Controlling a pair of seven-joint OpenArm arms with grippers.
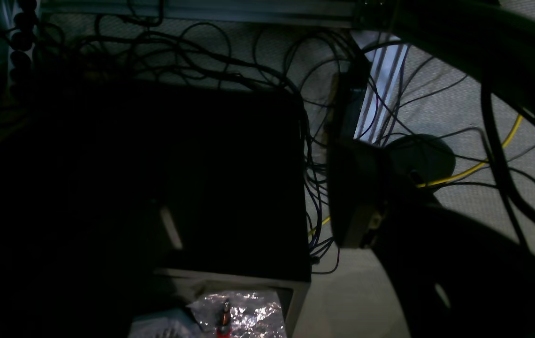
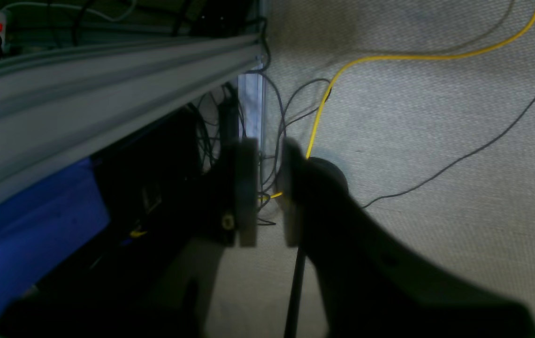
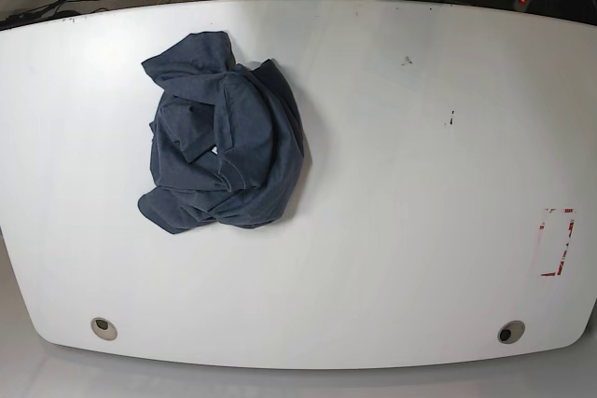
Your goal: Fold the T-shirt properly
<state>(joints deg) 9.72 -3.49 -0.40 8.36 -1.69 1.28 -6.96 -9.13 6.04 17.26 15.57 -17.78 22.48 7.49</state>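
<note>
T-shirt [image 3: 222, 137]: crumpled heap, lying toward the worktop's [image 3: 392, 184] far left corner. Left claw [image 1: 342, 188]: half open, empty. Right claw [image 2: 263, 192]: nearly clenched, empty. Risk: several bunched layers may be pinched together.

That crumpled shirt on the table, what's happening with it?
Nothing yet. The dark slate-blue soft fabric T-shirt lies bunched in a heap on the white table, unfolded. Neither robot arm is touching it; both wrist cameras look at the floor and cables. The left gripper is open, and the right gripper is nearly closed, holding nothing.
</note>
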